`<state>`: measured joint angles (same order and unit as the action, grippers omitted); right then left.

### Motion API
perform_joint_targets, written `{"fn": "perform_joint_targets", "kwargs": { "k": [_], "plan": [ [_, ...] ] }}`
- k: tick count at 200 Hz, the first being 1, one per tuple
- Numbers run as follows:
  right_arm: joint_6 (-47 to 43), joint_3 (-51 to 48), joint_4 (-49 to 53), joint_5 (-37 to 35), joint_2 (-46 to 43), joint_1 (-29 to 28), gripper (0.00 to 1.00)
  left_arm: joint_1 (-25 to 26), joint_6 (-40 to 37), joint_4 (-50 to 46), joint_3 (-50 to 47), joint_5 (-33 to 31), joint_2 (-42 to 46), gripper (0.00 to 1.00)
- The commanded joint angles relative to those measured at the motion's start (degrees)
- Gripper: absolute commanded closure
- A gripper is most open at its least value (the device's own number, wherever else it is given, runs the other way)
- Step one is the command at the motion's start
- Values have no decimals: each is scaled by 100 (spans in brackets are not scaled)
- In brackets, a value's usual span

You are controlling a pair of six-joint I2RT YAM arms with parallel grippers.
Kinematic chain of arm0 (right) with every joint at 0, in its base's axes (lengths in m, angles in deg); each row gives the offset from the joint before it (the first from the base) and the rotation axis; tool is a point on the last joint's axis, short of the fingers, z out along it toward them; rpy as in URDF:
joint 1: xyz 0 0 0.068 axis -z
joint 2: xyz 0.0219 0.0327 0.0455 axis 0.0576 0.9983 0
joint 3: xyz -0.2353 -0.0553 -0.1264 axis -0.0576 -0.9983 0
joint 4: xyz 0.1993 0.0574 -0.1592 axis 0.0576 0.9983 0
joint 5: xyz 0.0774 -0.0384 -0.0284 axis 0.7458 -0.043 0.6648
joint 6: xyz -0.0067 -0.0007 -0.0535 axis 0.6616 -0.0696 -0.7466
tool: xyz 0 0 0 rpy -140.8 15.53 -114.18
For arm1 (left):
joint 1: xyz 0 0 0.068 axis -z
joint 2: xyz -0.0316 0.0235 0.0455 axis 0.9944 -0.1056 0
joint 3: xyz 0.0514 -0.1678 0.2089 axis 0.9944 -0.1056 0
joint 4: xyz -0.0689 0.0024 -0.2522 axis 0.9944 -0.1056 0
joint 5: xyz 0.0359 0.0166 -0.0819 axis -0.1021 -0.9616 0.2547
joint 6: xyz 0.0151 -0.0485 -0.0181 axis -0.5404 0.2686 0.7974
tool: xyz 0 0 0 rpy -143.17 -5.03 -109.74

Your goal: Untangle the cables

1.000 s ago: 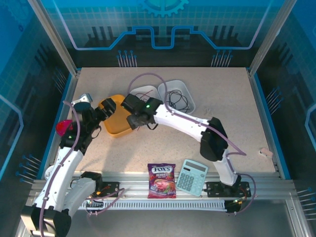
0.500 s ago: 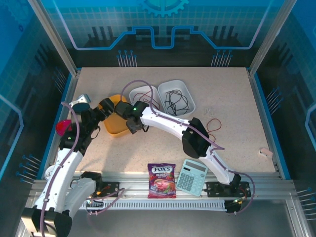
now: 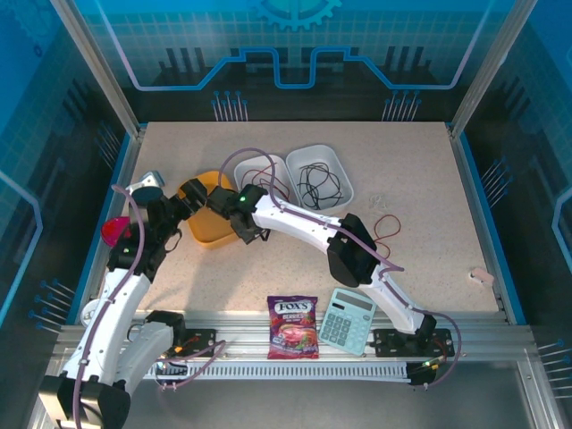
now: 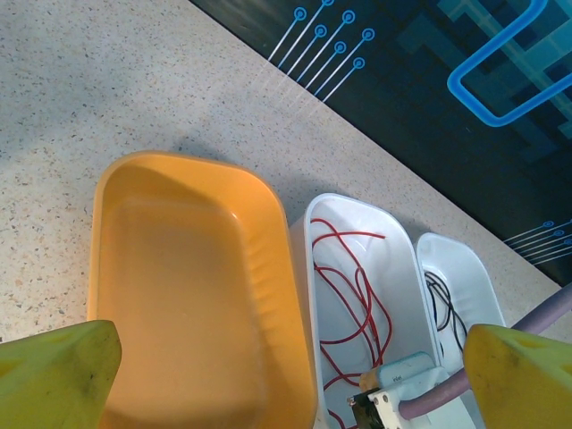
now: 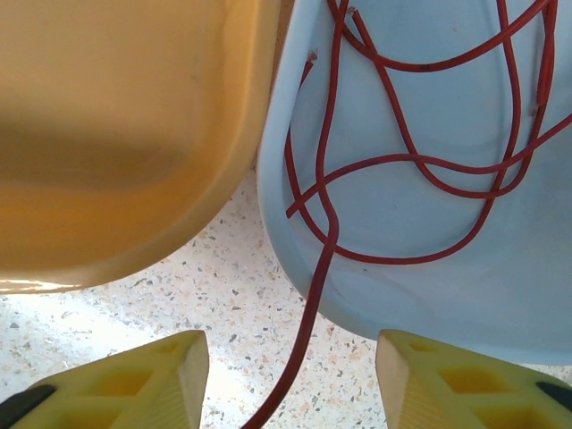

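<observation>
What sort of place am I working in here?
Probably a robot test cell, not a home or shop: a speckled table walled by blue circuit-print panels, an aluminium rail along the near edge, and sorting trays holding thin cables.

One white tray (image 5: pixel 429 299) holds red cables (image 5: pixel 332 234), a second white tray (image 3: pixel 336 159) black cables (image 3: pixel 318 184). The third tray (image 4: pixel 179 286) is orange; the table (image 4: pixel 63 80) is speckled beige.

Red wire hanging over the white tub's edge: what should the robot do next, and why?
Probably close the jaws of the right gripper on the thin red cable. It drapes over the rim of the white plastic tray and runs right between the jaws, which stand apart, not gripping it.
</observation>
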<state>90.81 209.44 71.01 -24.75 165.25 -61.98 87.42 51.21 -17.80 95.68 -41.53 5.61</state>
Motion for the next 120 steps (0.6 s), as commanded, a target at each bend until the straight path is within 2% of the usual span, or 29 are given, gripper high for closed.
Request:
{"fn": "perform_joint_targets", "kwargs": {
  "k": [1, 35, 80, 93, 120],
  "plan": [
    [63, -121, 205, 64, -86, -131, 49, 2, 81, 105, -36, 21, 73, 1],
    [129, -275, 263, 39, -98, -135, 58, -1, 82, 132, -21, 21, 61, 1],
    [133, -289, 319, -69, -198, -131, 80, 2, 83, 153, 4, 34, 29, 1],
    [138, -287, 362, -145, -273, -133, 92, -2, 82, 154, 3, 37, 22, 1],
    [166, -252, 568, -300, -536, -131, 98, -8, 78, 150, 8, 51, 27, 1]
  ]
}}
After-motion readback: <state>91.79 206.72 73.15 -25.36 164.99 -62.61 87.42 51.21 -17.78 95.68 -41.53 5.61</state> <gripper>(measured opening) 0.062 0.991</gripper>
